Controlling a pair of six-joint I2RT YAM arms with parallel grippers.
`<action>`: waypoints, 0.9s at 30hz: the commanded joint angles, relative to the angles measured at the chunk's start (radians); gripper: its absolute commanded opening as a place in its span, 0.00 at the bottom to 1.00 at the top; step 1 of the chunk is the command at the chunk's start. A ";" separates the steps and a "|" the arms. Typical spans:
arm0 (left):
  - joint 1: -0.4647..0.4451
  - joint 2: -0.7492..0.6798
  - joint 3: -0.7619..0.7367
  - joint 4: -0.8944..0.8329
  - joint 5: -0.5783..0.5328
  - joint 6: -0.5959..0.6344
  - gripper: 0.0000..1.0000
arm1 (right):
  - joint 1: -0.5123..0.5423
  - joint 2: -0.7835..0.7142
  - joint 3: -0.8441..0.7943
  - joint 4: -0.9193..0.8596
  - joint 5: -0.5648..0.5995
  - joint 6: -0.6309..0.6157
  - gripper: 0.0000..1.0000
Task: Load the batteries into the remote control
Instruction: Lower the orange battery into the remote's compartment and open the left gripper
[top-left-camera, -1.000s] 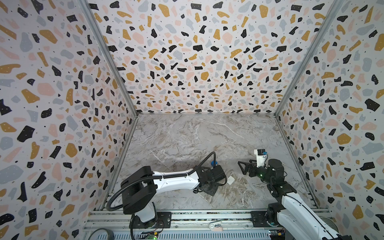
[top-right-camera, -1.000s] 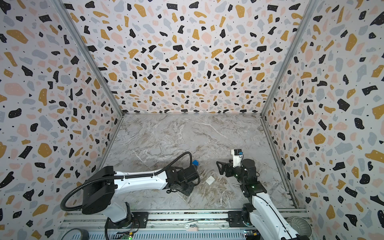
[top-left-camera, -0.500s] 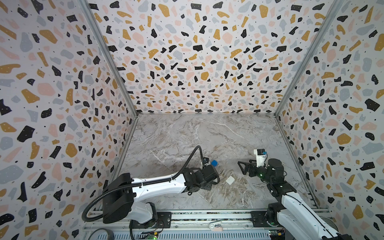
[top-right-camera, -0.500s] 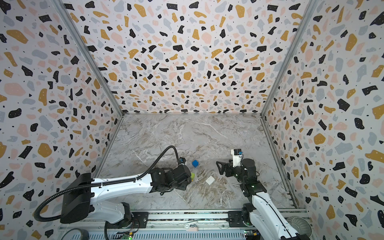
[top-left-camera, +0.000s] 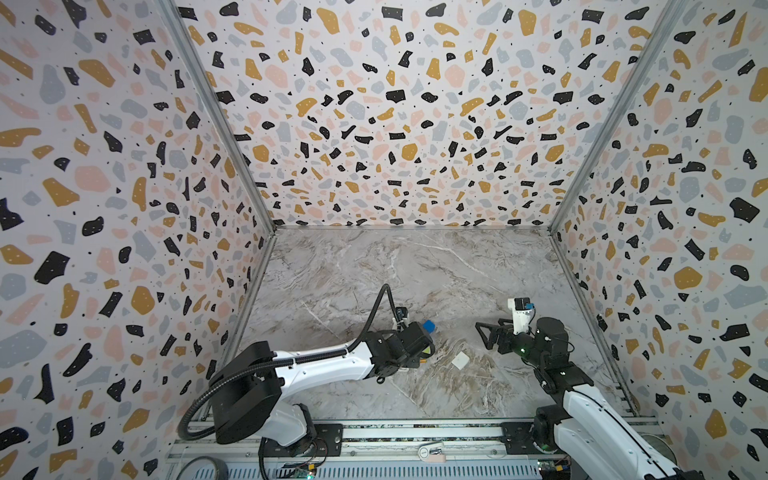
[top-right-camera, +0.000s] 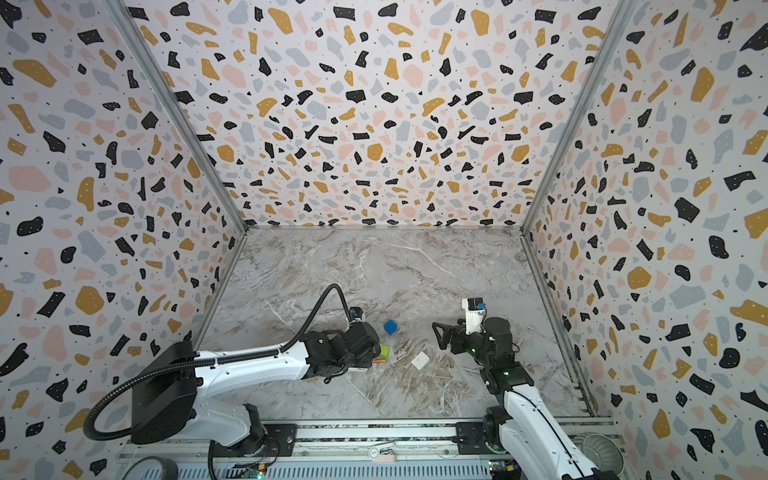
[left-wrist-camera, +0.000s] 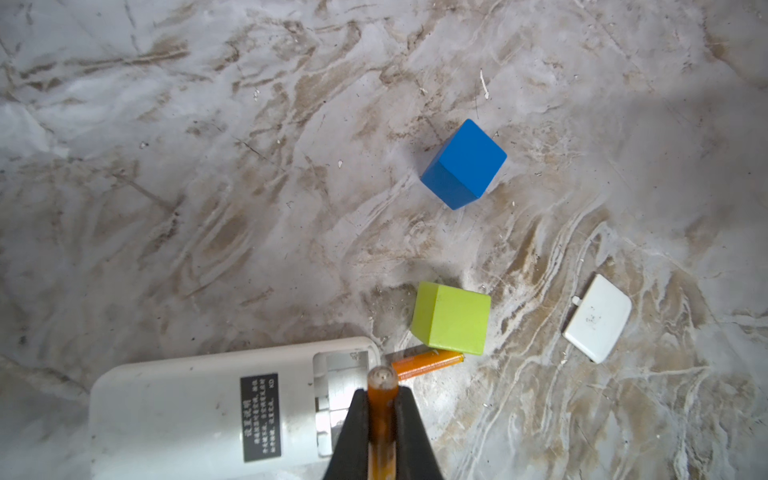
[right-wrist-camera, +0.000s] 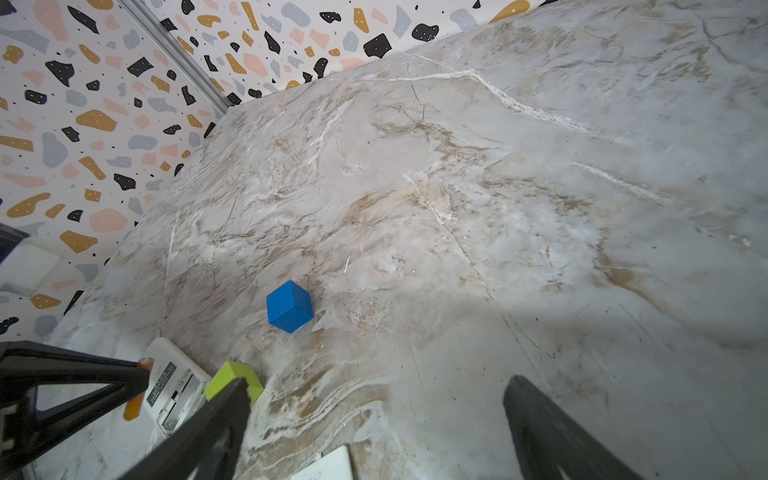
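Left gripper (left-wrist-camera: 382, 392): black fingers clamped on the held battery (left-wrist-camera: 381, 419), a thin orange cylinder whose silvery end sits over the open compartment of the remote control (left-wrist-camera: 187, 415).

Change from one second ago: the left arm has drawn back toward its own side, and the green cube (top-left-camera: 428, 325) it covered is now exposed. The right arm is unchanged.

The remote control lies white back up with its black label showing. The second battery (left-wrist-camera: 428, 363) lies flat just off the remote's end, against the matte green cube (left-wrist-camera: 451, 318). The white square piece (left-wrist-camera: 598, 318), with rounded corners, lies apart.

Right gripper (right-wrist-camera: 380, 384): jaws spread wide, empty, above the veined marble tabletop (left-wrist-camera: 208, 166). The far half of the tabletop is open; the terrazzo-patterned walls (top-left-camera: 374, 104) enclose three sides.
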 joint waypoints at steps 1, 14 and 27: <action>0.009 0.017 -0.018 0.029 -0.012 -0.006 0.03 | -0.004 0.000 0.034 -0.004 -0.008 -0.009 0.98; 0.009 0.041 -0.071 0.046 0.000 -0.022 0.03 | -0.004 0.044 0.028 0.033 -0.011 -0.007 0.98; 0.009 0.074 -0.065 0.052 -0.021 -0.006 0.04 | -0.004 0.061 0.031 0.040 -0.010 -0.008 0.98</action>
